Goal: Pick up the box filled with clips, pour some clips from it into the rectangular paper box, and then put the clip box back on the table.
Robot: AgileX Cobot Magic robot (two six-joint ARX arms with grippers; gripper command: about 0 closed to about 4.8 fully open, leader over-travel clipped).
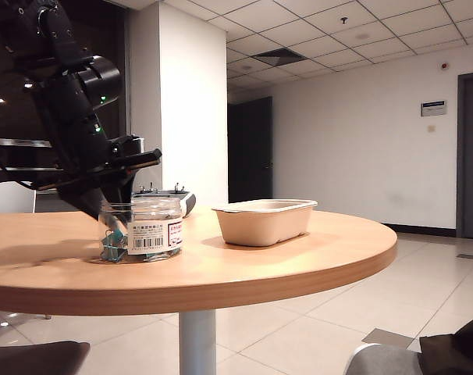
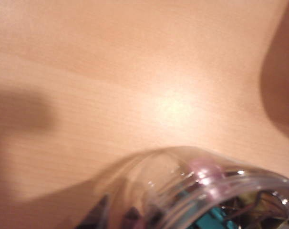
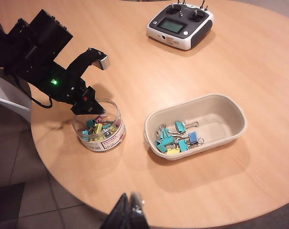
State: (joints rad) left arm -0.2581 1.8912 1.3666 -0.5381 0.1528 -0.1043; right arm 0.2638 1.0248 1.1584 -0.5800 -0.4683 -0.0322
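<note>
Left gripper (image 3: 89, 98), black and blocky, sits at the rim of the short clear plastic round jar (image 3: 99, 130) with a white barcode label at the left of the right wrist view. One finger (image 3: 86, 102) dips at the jar's near wall while another (image 3: 94, 58) sticks up clear of it, so the jaws look spread about the rim, though whether they pinch it I cannot tell. Its own camera shows only a blurred arc of jar rim (image 2: 201, 176) at the lower edge, with dark fingertips visible left of centre. In the exterior view the jar (image 1: 143, 229) stands upright on the round orange-wood table (image 1: 299, 258), the arm behind its left side. Small mixed-colour binder clips (image 3: 98, 128) fill the jar; more clips (image 3: 175, 140) lie in the beige moulded-pulp rectangular tray (image 3: 230, 119) just beside it, hidden by the tray's wall (image 1: 264, 223) from the side. A grey-white remote control (image 3: 181, 26) lies at the upper centre. Right gripper (image 3: 130, 212) shows only as dark, close-set tips cut off at the bottom edge, well off the jar and tray.
</note>
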